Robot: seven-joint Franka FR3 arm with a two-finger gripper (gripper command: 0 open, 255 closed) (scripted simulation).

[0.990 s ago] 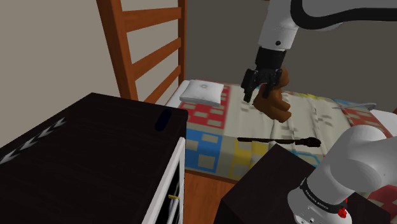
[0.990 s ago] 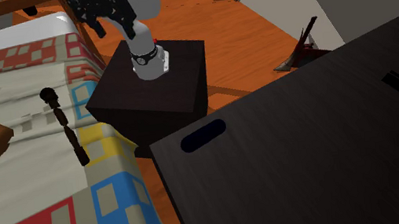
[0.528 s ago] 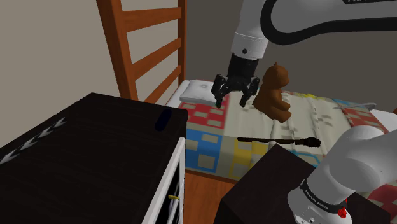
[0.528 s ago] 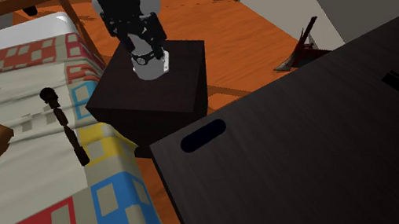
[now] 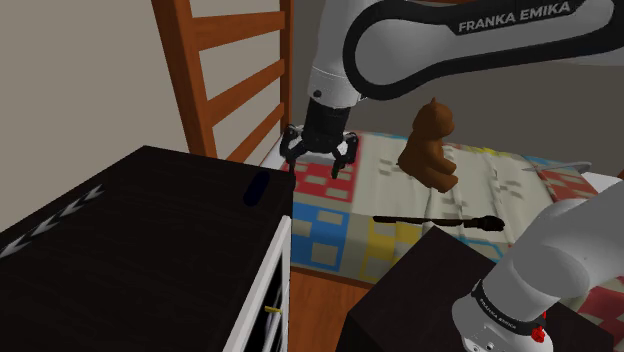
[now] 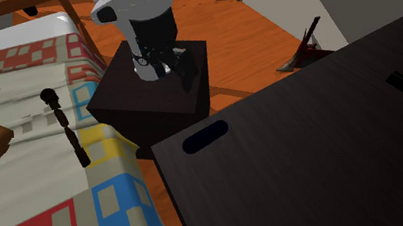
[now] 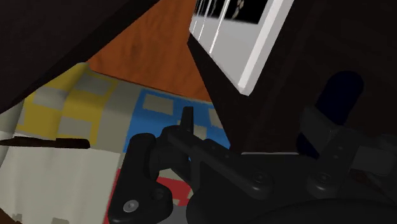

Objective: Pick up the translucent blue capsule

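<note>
Blue capsule (image 5: 257, 188) lies flat on the dark cabinet (image 5: 140, 230) top, near its edge by the bed (image 5: 470, 180), untouched, so I judge this the approach step. My pincer (image 5: 319, 163) hangs spread and empty, pointing down over the bed edge, to the capsule's right and farther back in the shoulder view, arm (image 5: 450, 40) arching over from the stand (image 5: 410, 290). Next I need to shift left and nearer, square the jaws across the capsule's narrow width, then drop.
</note>
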